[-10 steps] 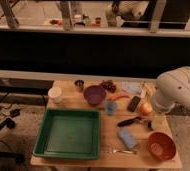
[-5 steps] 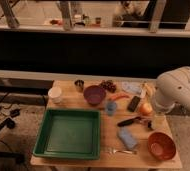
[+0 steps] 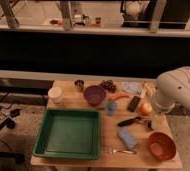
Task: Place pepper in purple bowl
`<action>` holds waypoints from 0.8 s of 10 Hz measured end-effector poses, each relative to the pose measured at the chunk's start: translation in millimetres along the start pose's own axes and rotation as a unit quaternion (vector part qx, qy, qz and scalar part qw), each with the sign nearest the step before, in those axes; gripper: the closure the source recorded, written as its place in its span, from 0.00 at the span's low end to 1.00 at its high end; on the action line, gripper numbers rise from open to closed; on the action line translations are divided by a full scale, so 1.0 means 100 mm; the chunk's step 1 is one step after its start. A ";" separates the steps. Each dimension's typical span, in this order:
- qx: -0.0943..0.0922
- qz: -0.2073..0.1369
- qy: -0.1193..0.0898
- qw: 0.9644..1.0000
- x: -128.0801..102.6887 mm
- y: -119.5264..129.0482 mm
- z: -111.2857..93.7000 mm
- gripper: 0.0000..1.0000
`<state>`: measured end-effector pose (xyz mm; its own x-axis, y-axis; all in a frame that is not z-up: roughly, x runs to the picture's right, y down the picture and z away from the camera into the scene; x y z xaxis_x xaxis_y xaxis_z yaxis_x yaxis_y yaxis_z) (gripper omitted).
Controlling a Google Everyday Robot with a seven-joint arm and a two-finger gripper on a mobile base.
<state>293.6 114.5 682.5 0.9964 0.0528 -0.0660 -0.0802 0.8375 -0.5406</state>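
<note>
Presently the claw point(image 3: 147, 123) hangs well above the right part of the surface point(image 3: 83, 165), under the white arm point(image 3: 180, 90). Whether it is apart or together cannot be told. It holds nothing that can be made out. A dark long thing point(image 3: 129, 121) lies just beside it and may be a tool or part of the claw. A round fruit point(image 3: 146, 108) sits near it.

The pepper point(image 3: 119, 96) lies flat on the surface, just beside the purple bowl point(image 3: 94, 94) and well apart from the claw. A black bar point(image 3: 134, 103) stands between the two, and a blue cup point(image 3: 111, 107) beside the pepper.

Risks, as judged:
- **Collision:** a reach toward the pepper could knock the fruit, bar or cup, since they are close by.
- **Grip:** the slim, curved pepper lies flat and might slip or roll from a poor grip.
- **Nudging:** a low approach might push the bowl next to it.
- **Wrong target:** the orange bowl point(image 3: 161, 145) lies nearer the claw and is the wrong one.

Also on the wooden surface are a green tray point(image 3: 68, 132), a white cup point(image 3: 54, 94), a metal cup point(image 3: 79, 85), dark berries point(image 3: 108, 86), a blue sponge point(image 3: 127, 137) and a fork point(image 3: 119, 150). Behind it runs a dark wall point(image 3: 88, 52), with a bright floor and posts beyond. Cables point(image 3: 3, 117) lie on the floor at the left of the view.
</note>
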 end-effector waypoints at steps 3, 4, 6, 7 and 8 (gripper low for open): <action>0.003 0.004 -0.001 1.000 0.00 -0.02 -0.01 0.20; 0.008 0.005 0.000 1.000 0.00 -0.05 -0.01 0.20; 0.028 0.001 0.000 1.000 -0.03 -0.16 -0.04 0.20; 0.036 -0.003 -0.002 0.999 -0.05 -0.22 -0.04 0.20; 0.042 -0.012 -0.003 0.999 -0.11 -0.29 -0.03 0.20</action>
<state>284.7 87.8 696.5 0.9982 0.0351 -0.0484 -0.0537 0.8810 -0.4701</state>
